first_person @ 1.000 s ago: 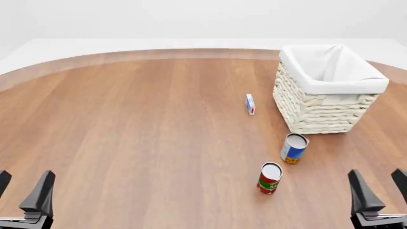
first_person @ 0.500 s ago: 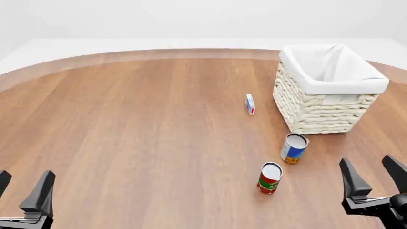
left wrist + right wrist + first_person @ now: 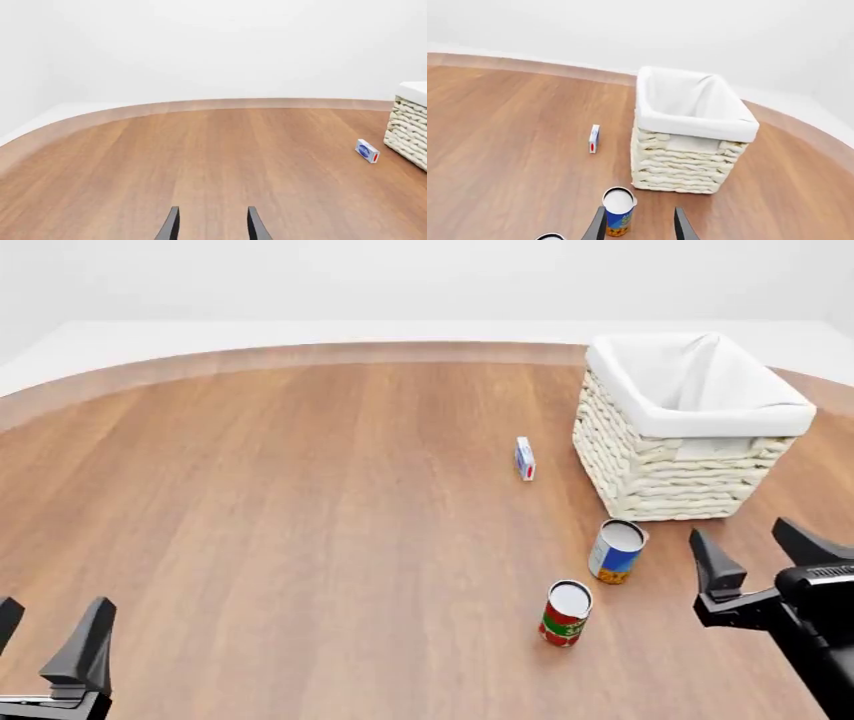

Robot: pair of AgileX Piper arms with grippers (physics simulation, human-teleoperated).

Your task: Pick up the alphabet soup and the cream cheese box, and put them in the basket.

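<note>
A bare simulated test room, not a lived-in place: a smooth wooden table (image 3: pixel 294 540) with a curved far edge sits against plain white, featureless surroundings. Flat lighting and clean render-like surfaces suggest a lab-style setup, though nothing beyond the table shows clearly.

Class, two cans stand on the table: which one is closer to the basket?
The alphabet soup, with the blue, white and yellow-orange label, stands closer to the basket. The red-and-green can stands farther from it.
</note>
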